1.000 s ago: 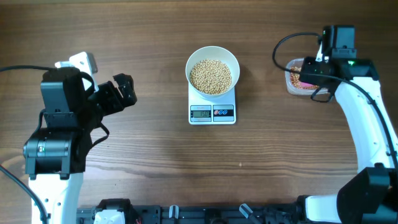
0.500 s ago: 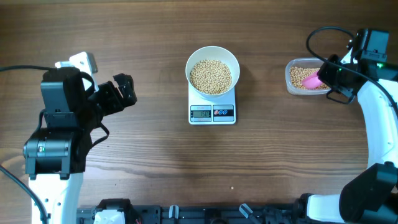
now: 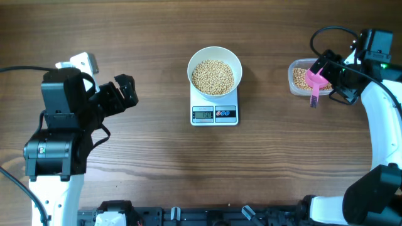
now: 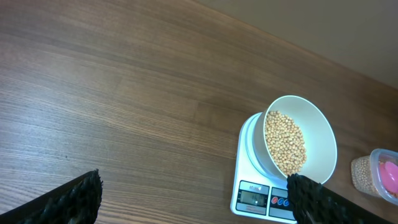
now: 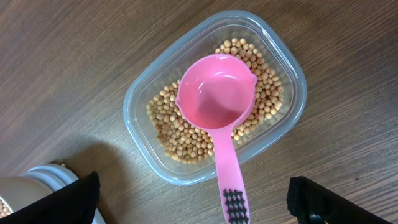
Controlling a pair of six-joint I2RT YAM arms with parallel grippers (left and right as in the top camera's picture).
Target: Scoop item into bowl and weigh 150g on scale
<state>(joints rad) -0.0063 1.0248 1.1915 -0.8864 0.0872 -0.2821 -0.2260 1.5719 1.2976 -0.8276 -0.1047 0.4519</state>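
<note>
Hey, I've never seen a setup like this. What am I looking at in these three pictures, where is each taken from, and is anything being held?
These are two robot arms at a wooden table, each ending in a two-finger gripper. One picture looks straight down from above; the other two come from cameras on the arms' wrists, so the dark shapes in their bottom corners are the fingers. In the middle, a white bowl of tan beans sits on a small digital scale. Near the right arm is a clear plastic tub with more beans; a pink scoop lies in it, handle sticking out over the rim. The left gripper is open and empty. The right gripper is open above the tub, its fingers well clear of the scoop. Nothing is held.
</note>
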